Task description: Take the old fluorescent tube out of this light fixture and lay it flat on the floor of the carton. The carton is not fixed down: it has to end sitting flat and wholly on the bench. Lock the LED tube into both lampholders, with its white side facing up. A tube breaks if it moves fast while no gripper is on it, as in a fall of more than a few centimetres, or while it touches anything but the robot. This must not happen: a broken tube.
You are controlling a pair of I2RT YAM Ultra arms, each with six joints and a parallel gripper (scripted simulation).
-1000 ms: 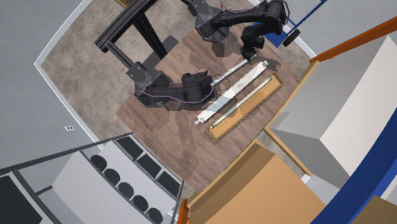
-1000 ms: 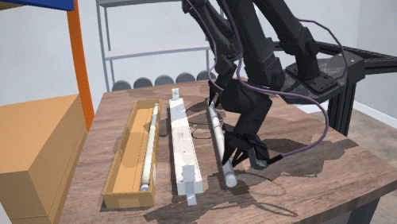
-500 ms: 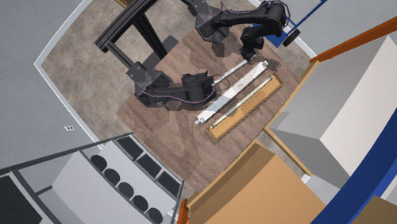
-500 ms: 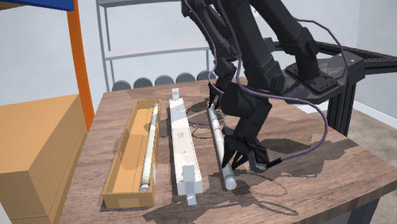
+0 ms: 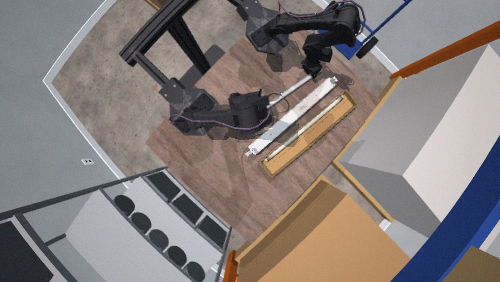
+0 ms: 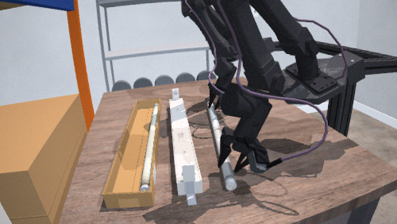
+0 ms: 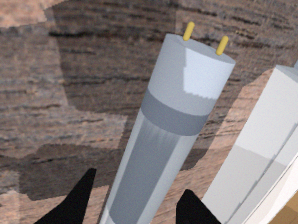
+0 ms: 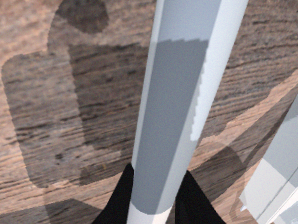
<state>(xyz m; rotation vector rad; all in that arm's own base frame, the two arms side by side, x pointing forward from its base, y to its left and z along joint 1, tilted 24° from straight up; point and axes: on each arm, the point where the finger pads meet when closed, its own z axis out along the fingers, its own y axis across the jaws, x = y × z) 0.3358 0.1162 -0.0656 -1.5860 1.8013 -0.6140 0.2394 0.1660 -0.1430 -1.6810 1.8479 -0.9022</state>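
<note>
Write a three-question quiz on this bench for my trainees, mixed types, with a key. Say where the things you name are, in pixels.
1. True or false: the old tube [image 5: 305,128] [image 6: 149,148] is inside the carton [image 5: 273,173] [image 6: 129,201] [image 7: 289,217].
2. What lies between the carton and the LED tube [image 5: 290,90] [image 6: 216,131] [image 7: 155,165] [image 8: 172,100]?
a) a trolley
b) the light fixture [image 5: 285,124] [image 6: 183,140] [image 7: 252,150] [image 8: 272,182]
c) a shelf
3. Fill in: the right hand [image 6: 211,106] [image 8: 156,174] is shut on the LED tube; the left hand [image 5: 313,74] [image 6: 228,168] [image 7: 139,187] is ____.

Key: 1 true; 2 b; 3 open

The left arm [image 5: 245,111] [image 6: 254,48] is bent on the near side, its hand [image 6: 228,168] [image 7: 140,182] pointing down, two black fingers apart. The right arm [image 5: 332,22] [image 6: 226,71] bends on the far side; its hand [image 5: 314,74] [image 6: 213,106] [image 8: 159,171] points down too, fingers pinched snug on what it holds.
</note>
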